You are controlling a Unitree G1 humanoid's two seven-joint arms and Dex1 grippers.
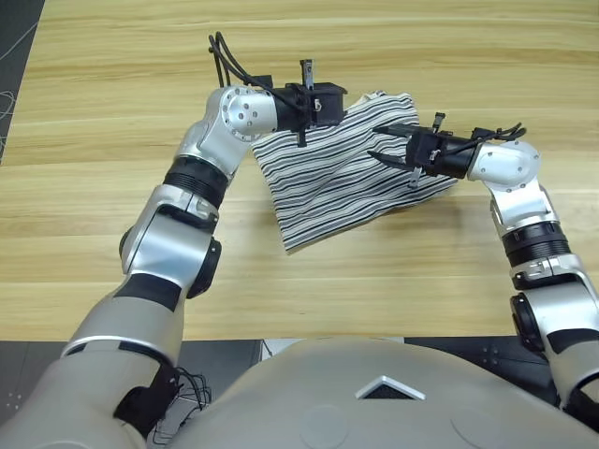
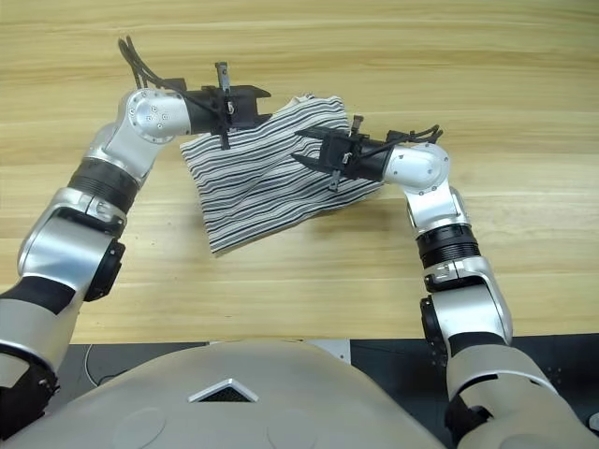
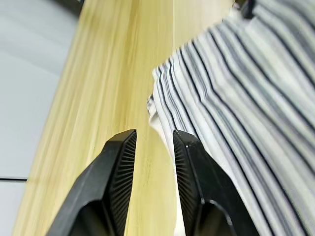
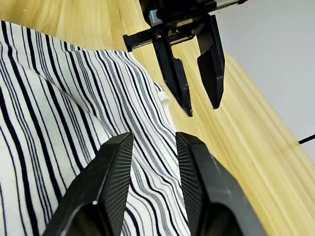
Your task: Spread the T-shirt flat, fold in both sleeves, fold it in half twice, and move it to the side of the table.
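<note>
Light wood-grain table (image 1: 112, 112) runs wide across the head views, its planks lying side to side and its near edge straight along the bottom. Below that edge there's a strip of dark floor (image 1: 468, 351), with a loose tangle of dark cables (image 1: 192, 385) lying on it toward the left. Up in the far left corner, past the table's end, more dark floor, and a thin pale cable (image 1: 7, 95) trailing over it. From the wrist views, the table's long edge meets a plain pale grey surface (image 3: 29, 73), and a thin dark line (image 4: 306, 139) crosses that grey in the right wrist view.
</note>
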